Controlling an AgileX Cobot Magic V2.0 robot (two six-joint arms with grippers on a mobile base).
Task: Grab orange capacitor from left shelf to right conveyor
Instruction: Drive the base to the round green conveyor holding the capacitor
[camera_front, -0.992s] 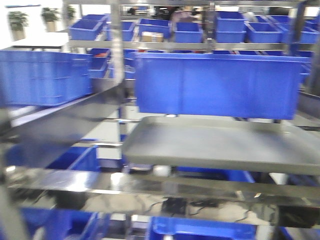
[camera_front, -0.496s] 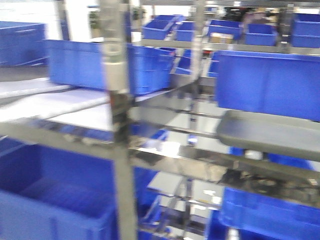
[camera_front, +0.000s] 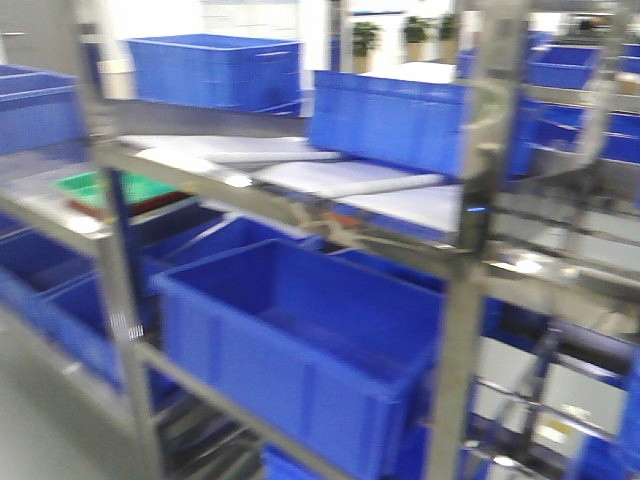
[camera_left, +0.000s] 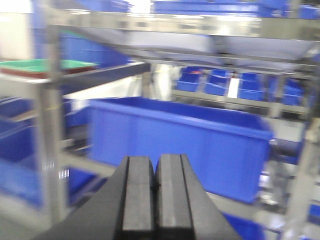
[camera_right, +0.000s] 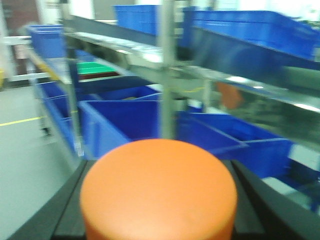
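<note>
The orange capacitor (camera_right: 159, 192) fills the bottom of the right wrist view, its rounded top facing the camera. My right gripper (camera_right: 160, 205) is shut on it, a dark finger (camera_right: 70, 210) showing on each side. My left gripper (camera_left: 155, 187) is shut with its pads pressed together and nothing between them. The left shelf (camera_front: 478, 200), a shiny steel frame loaded with blue bins, spans the front view, blurred by motion. Neither gripper shows in the front view. The right conveyor is out of view.
A large blue bin (camera_front: 300, 340) sits low in the rack, close in front. A green tray (camera_front: 105, 190) lies on a shelf at the left, also visible as a green tray (camera_left: 45, 65). Bare grey floor (camera_right: 25, 150) with a yellow line lies left of the rack.
The front view has swept along the rack: the grey tray and its blue bin slid right and out of sight, and a steel post, a low blue bin and a green tray came in.
</note>
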